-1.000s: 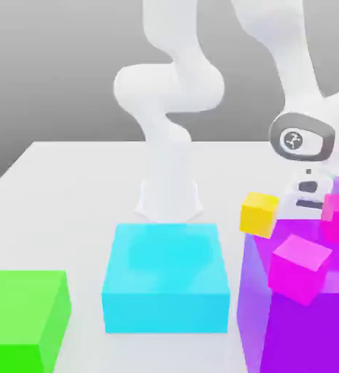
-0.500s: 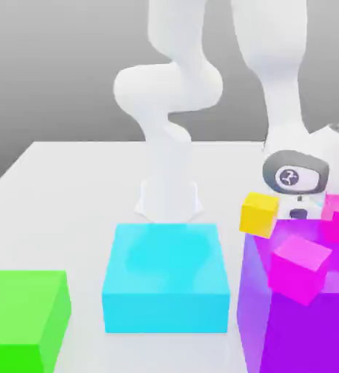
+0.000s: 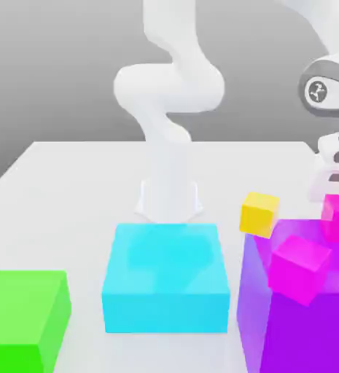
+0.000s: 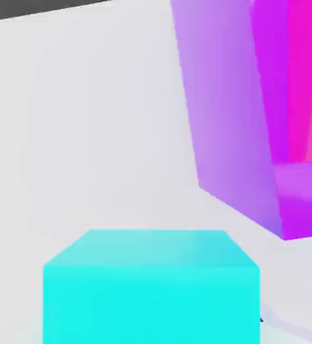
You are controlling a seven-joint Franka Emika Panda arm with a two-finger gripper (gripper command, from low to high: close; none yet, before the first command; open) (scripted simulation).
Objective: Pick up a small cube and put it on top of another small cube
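White table [image 3: 70, 182]: flat surface carrying all blocks. Large cyan block [image 3: 166, 277]: centre front of the exterior view. Large green block [image 3: 22, 317]: at that view's left, apart from the cyan one. Large purple block [image 3: 296, 328]: at its right, near the cyan block.

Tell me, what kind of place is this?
Likely a computer-simulated test bench, not a real room: a plain white table against a blank grey backdrop, flat-coloured blocks such as the cyan block and yellow cube, and a white arm.
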